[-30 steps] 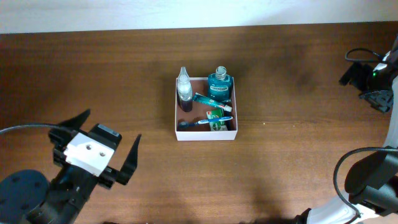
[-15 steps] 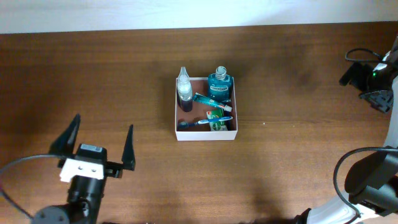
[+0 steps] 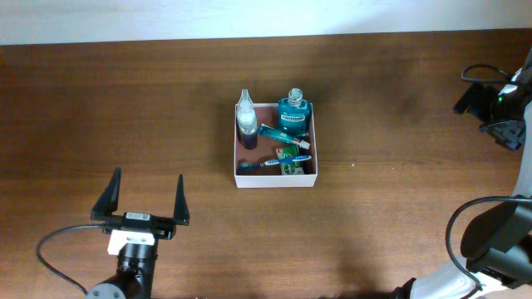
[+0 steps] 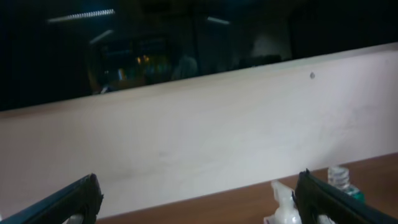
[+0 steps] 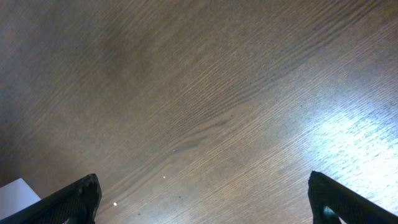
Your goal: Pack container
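The container (image 3: 234,149), a square white-walled box with a pinkish-brown inside, sits at the table's middle. In it are a clear bottle with a dark lower half (image 3: 245,116), a teal mouthwash bottle (image 3: 293,112), a blue toothbrush (image 3: 274,162), a teal tube (image 3: 283,134) and a green packet (image 3: 291,167). My left gripper (image 3: 143,199) is open and empty at the front left, well away from the container. Its wrist view shows the clear bottle's top (image 4: 283,202) between the fingers and the mouthwash cap (image 4: 339,177) to the right of them. My right gripper (image 5: 202,199) is open over bare wood.
A pale wall (image 4: 199,137) runs along the table's far edge. The right arm's base and cable (image 3: 499,104) sit at the right edge. A white corner (image 5: 15,193) shows at the lower left of the right wrist view.
My left arm has moved lower and turned, so its open fingers now point toward the far wall. The container and right arm have not moved.
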Motion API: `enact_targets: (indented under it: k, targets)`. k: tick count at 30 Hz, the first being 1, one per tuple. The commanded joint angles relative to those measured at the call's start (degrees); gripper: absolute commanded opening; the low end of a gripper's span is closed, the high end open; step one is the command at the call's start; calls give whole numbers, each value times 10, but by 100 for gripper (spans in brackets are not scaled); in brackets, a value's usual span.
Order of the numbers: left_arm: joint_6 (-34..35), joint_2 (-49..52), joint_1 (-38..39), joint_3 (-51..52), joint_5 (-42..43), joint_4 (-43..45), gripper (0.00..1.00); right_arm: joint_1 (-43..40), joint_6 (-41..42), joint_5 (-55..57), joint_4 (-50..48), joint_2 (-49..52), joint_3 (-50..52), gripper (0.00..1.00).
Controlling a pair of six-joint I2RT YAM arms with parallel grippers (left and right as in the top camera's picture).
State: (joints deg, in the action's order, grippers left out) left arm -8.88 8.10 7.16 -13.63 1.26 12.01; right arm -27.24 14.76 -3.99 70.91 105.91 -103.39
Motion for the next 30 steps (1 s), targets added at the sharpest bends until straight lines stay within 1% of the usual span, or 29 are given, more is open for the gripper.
enact_targets:
  k: [1, 5, 7, 10, 15, 22, 26, 30]
  targets:
    - [7, -33, -10, 52, 9, 46, 99, -2, -2, 1, 0, -12, -9, 99]
    - [7, -75, -14, 92, 9, 66, 99, -2, -2, 1, 0, -12, -9, 99]
    - [7, -78, -16, 106, 5, 78, 100, -2, -2, 1, 0, -12, -9, 99]
    - [5, -78, -22, 114, 4, 73, 99, -2, -2, 1, 0, -12, -9, 99]
    - [-2, -78, -48, 119, 5, 14, 99, -2, -2, 1, 0, -12, -9, 99]
    - [-2, -78, -84, 119, 7, -46, 99, -2, -2, 1, 0, -12, -9, 99]
    - [-1, -78, -88, 120, 37, -86, 99, -2, -2, 1, 0, -12, -9, 98]
    - [-1, -78, -88, 122, 62, -106, 100, -2, -2, 1, 0, -12, -9, 99]
